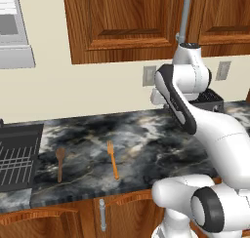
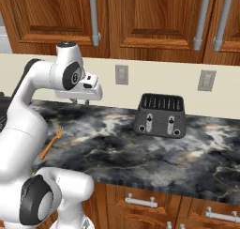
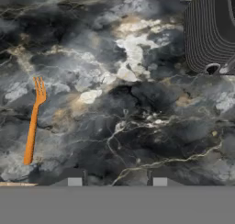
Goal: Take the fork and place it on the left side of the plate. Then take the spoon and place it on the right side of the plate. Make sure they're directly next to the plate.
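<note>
The orange fork [image 1: 113, 160] lies flat on the dark marble counter, tines pointing toward the wall; it also appears as the fork [image 2: 51, 142] and the fork [image 3: 33, 122]. The brown spoon [image 1: 60, 163] lies to the fork's left, roughly parallel to it. My gripper [image 3: 117, 181] hovers high above the counter, well to the right of the fork, and is open with nothing between its fingertips [image 3: 74, 181]. In the right base view the hand [image 2: 86, 89] hangs near the back wall. The plate is out of view.
A black toaster [image 2: 160, 115] stands at the back of the counter, right of the hand, also seen as the toaster [image 3: 211, 30]. A dark sink adjoins the counter's left end. Wooden cabinets hang above, and the counter's front edge [image 1: 88, 193] runs below the cutlery.
</note>
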